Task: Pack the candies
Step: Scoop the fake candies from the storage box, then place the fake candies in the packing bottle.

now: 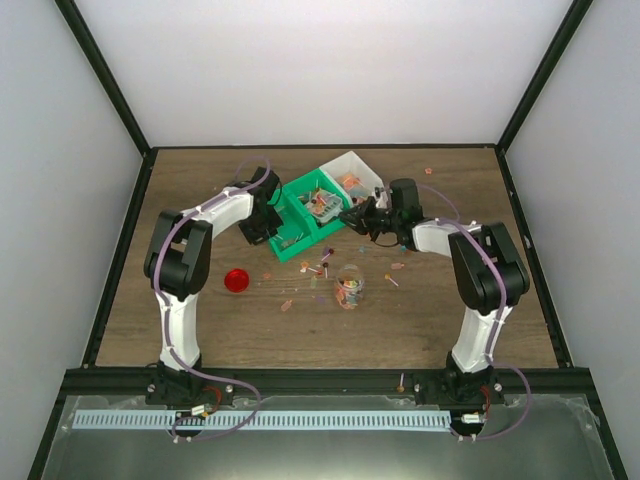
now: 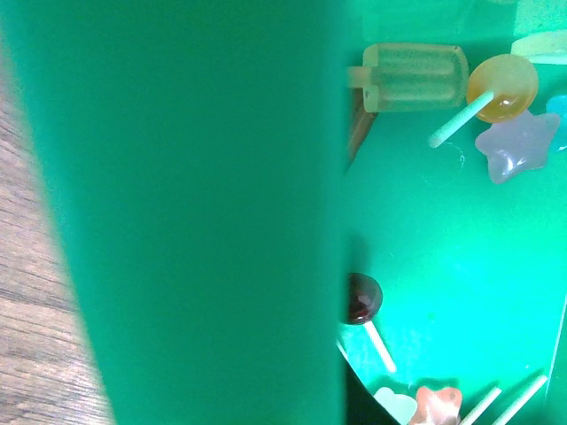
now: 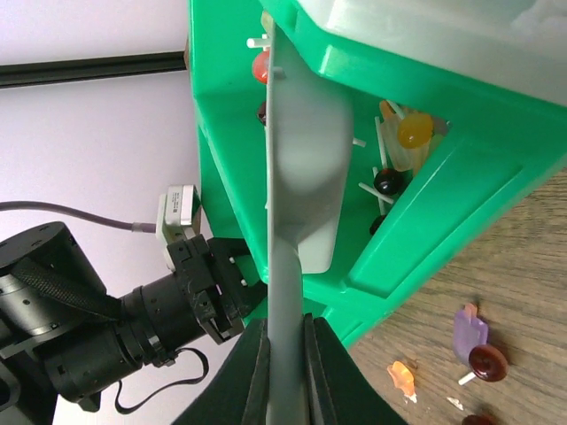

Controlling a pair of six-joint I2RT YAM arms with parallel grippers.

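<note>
The candies are small sweets and lollipops. Several lie inside the tilted green bin (image 1: 300, 203), among them a dark lollipop (image 2: 361, 297) and an orange one (image 2: 502, 86). Others are scattered on the table (image 1: 320, 268), such as a purple one (image 3: 470, 329). My left gripper (image 1: 268, 222) is shut on the bin's left wall (image 2: 195, 212), which fills its wrist view and hides the fingers. My right gripper (image 3: 285, 363) is shut on the handle of the pale scoop (image 3: 306, 150). The scoop's head reaches into the green bin.
A white bin (image 1: 358, 172) sits against the green bin at the back. A clear jar (image 1: 348, 288) holding some candies stands in front of the bins. The round red lid (image 1: 236, 280) lies to the jar's left. Dark frame rails border the table.
</note>
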